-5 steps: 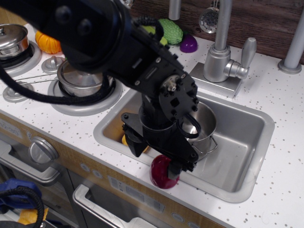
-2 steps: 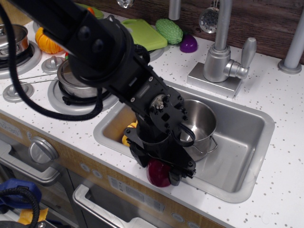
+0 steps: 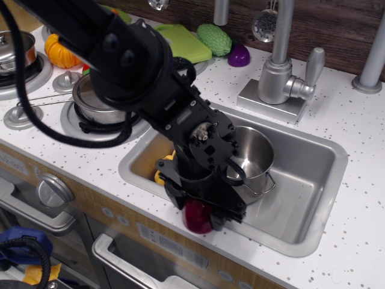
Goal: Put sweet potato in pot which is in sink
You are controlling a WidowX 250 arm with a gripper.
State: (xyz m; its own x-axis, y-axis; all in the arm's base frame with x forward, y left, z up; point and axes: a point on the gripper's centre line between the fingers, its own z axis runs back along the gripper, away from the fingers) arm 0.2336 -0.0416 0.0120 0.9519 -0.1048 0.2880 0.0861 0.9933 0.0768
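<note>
Dark red sweet potato [image 3: 197,216]: you are seeing it sitting on the sink's front rim, at 7 o'clock from the pot.
Gripper [image 3: 206,211]: your black jaws are pressing down around the potato's top; closure is hidden, so you cannot tell.
Steel pot [image 3: 253,158]: standing upright inside the sink [image 3: 313,180], empty.
Yellow toy [image 3: 161,174]: lying in the basin at 9 o'clock from the pot.

The tool [image 3: 201,208] sits down over the sweet potato [image 3: 197,217] at the sink's [image 3: 313,174] front rim. The pot [image 3: 255,158] stands upright in the sink just behind. A yellow toy [image 3: 161,174] lies left of the tool.
</note>
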